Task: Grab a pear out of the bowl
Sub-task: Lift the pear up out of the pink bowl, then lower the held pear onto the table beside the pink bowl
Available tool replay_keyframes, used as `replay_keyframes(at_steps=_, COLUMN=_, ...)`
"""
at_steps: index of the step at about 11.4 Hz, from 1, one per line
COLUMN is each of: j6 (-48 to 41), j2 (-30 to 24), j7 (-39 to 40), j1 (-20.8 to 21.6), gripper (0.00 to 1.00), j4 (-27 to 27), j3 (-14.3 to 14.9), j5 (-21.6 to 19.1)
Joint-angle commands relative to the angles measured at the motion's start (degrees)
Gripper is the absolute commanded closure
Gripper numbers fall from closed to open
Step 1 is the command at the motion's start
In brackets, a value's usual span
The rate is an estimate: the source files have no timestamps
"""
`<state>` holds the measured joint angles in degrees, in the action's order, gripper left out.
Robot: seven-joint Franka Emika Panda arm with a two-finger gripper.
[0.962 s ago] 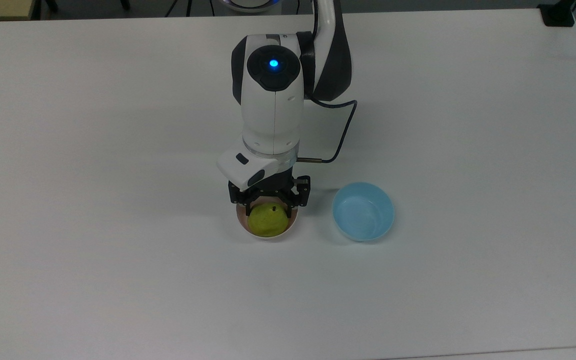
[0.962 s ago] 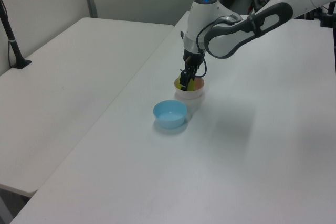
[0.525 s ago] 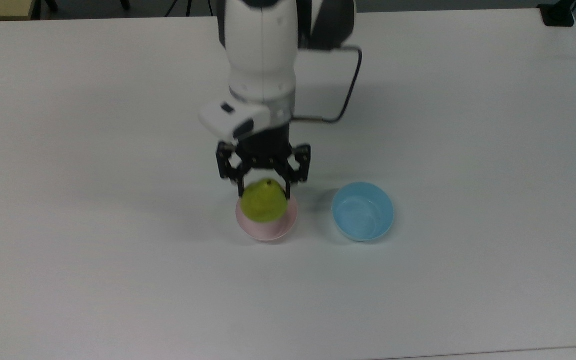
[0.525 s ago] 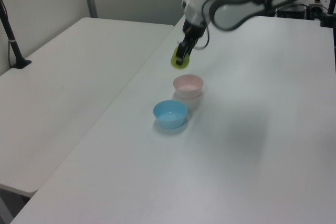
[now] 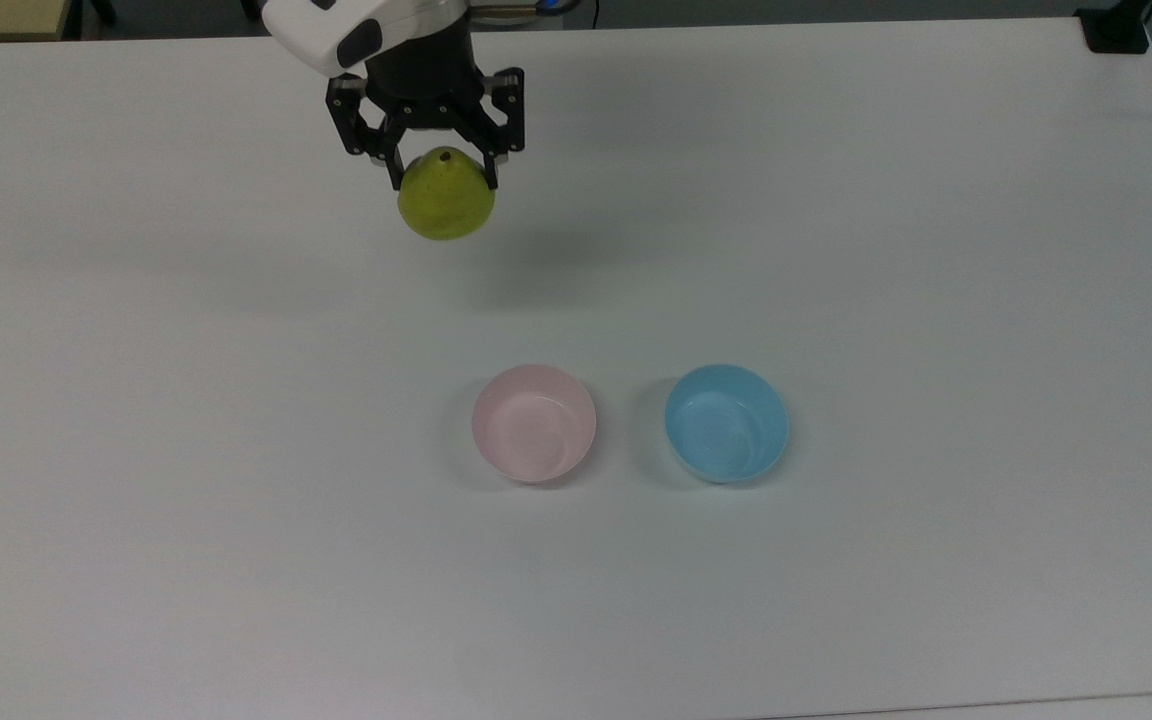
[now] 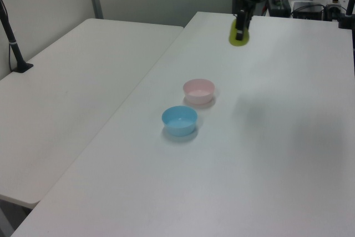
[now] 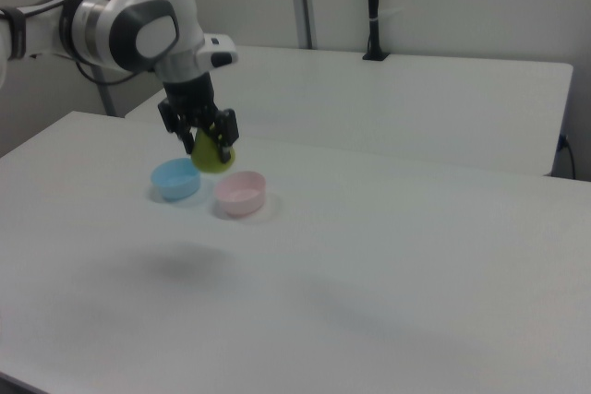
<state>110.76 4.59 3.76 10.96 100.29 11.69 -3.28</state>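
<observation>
In the top view, going left to right with the pink bowl (image 5: pixel 534 423) as the landmark, the gripper (image 5: pixel 441 172) sits up and to the left of it, well apart, with its two fingers clamped on the upper part of the pear (image 5: pixel 446 197), stem end up between them. The pear hangs in the air clear of the bowl, with a soft shadow on the white worktop (image 5: pixel 936 250) beside it. The pink bowl shows a bare, smooth inside, and just to its right stands the light blue bowl (image 5: pixel 726 423), near but not touching. Judged from this, the pick is as good as done: the fruit is out and lifted, and nothing seems left but to keep the grip secure. The arm above the gripper is cut off at the top edge of the top view. In the left view the pear (image 6: pixel 238 35) is largely masked by the gripper, and how deep the fingers reach round it is hard to make out.
</observation>
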Motion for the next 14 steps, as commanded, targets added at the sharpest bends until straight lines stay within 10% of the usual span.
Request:
replay_keyframes(at_steps=1, j6=0.2, j2=-0.7, j7=4.2, j1=-0.1, gripper=0.69, j4=5.9, j3=-0.2, j5=-0.1)
replay_keyframes(at_steps=8, j6=4.5, j2=12.3, j7=1.0, j1=2.4, gripper=0.57, j4=5.3, j3=-0.2, j5=6.3)
replay_keyframes(at_steps=12, j6=3.3, j2=11.9, j7=0.2, j1=2.4, gripper=0.03, j4=5.2, j3=-0.1, j5=6.4)
replay_keyframes(at_steps=14, j6=2.2, j2=10.4, j7=-0.3, j1=2.4, gripper=0.00, j4=4.9, j3=0.1, j5=6.4)
